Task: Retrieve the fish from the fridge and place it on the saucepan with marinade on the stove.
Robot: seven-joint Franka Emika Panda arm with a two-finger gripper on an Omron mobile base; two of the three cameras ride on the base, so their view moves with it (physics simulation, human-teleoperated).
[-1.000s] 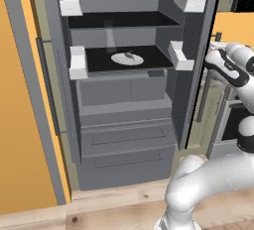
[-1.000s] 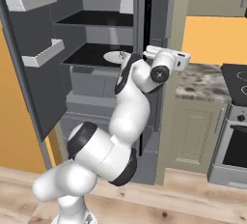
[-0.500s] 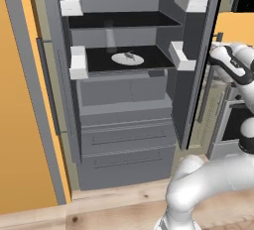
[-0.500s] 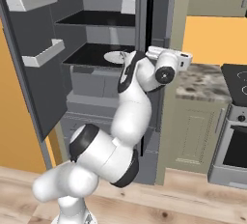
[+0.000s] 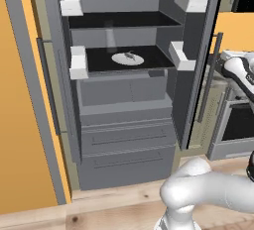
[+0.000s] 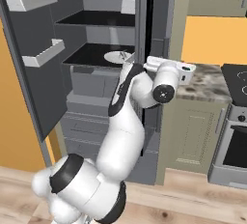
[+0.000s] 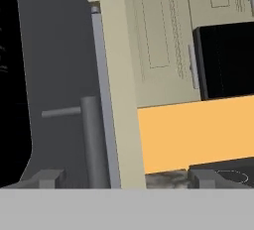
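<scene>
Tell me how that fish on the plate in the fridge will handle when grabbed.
The fish looks small and slim, so probably light. It lies flat on a smooth white plate, so it may slide when nudged. Being so thin, it likely needs a low, narrow pinch; stiffness can't be judged.

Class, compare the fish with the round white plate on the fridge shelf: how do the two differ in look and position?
The fish is small, slim and grey; the plate is a broad, round white disc. The fish lies on top of the plate, while the plate rests directly on the black shelf. Both sit on the same middle shelf inside the open fridge, untouched.
</scene>
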